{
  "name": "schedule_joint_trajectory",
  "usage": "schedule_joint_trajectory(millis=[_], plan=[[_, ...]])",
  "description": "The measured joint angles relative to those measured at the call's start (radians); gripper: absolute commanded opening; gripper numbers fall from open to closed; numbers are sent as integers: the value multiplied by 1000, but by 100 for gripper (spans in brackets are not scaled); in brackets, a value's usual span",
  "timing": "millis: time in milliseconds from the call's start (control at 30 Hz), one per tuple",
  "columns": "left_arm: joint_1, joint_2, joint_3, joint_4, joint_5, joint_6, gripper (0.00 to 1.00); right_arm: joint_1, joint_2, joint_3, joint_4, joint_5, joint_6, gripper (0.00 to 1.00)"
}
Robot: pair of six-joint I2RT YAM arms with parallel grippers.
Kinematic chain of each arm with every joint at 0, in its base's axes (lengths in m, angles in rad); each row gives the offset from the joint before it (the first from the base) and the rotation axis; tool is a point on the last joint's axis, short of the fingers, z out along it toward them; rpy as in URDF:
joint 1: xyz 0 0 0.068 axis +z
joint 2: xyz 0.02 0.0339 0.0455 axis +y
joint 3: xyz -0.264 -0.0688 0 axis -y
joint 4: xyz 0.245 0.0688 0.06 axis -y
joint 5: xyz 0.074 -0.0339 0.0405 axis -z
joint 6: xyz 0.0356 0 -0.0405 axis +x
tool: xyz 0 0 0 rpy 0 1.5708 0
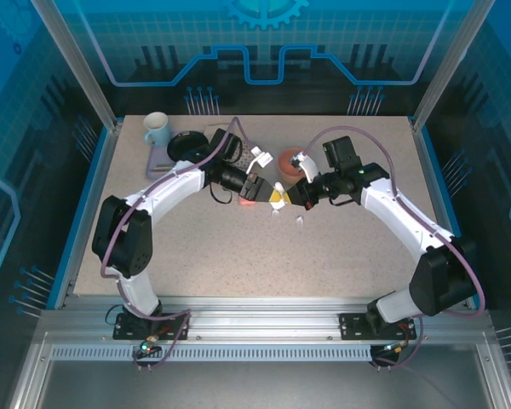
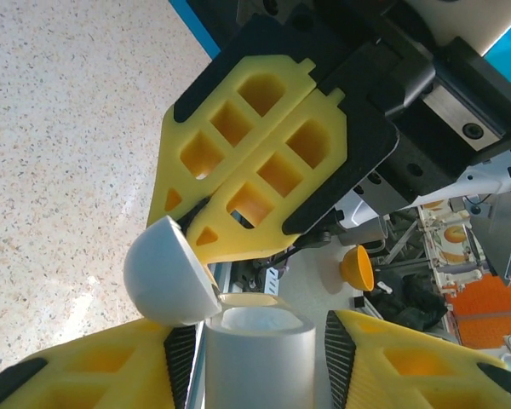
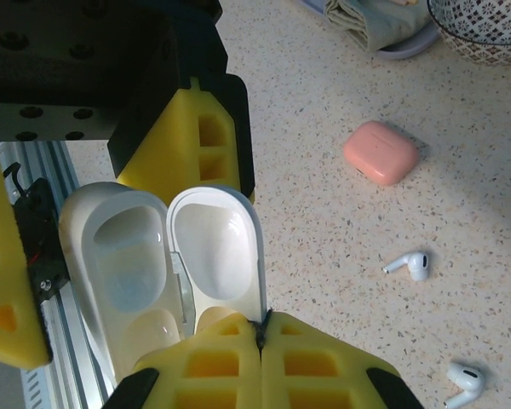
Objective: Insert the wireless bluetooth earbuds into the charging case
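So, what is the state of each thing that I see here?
White pebble-shaped plastic charging case: open, no earbuds inside.
Salmon-pink plastic charging case: closed, lying on the speckled table.
Two white plastic earbuds: loose on the table, outside both cases.
Right gripper: shut on the white case's lid.
Left gripper: around the white case's body, grip unclear.

- Charging case point(image 2: 260, 362): body cut off by the lower picture edge in my left wrist view.
- My left gripper point(image 2: 260, 341): pads point(image 2: 180, 362) flank the case; touching or just apart, can't tell.
- My right gripper point(image 3: 261, 341): fingers meet at the lid point(image 3: 217, 247) rim; whether the rim is pinched between them is hidden.
- From above: case buried between both grippers; pink case point(image 1: 249, 203) half hidden under my left one; 2 white earbuds point(image 1: 300, 221) mere specks.
- Patterned bowl point(image 3: 485, 30), cloth point(image 3: 366, 21): cut off by the top edge.
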Motion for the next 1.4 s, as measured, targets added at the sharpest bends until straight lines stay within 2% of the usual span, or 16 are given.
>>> schedule_joint_trajectory(millis=[300,567,633,700,833,1000,1233,1400], plan=[[2,-10,-15,22,-6,-4,36,0,0,5,0,-1,0,0],[6,-20,-34,59,-14,-21,17,0,0,9,-4,10,11,0],[7,-31,-47,85,-19,-27,10,0,0,13,-6,15,16,0],[8,-51,-71,125,-38,-46,2,0,0,19,-5,18,23,15],[9,-145,-190,266,-135,-100,0,-14,-12,30,-1,20,47,32],[13,-292,-385,505,-268,-154,0,-82,-89,34,0,32,97,39],[12,-318,-526,848,-352,-187,0,-120,-188,43,8,118,201,40],[5,-317,-684,1113,-383,-187,0,-120,-236,-60,53,225,317,40]])
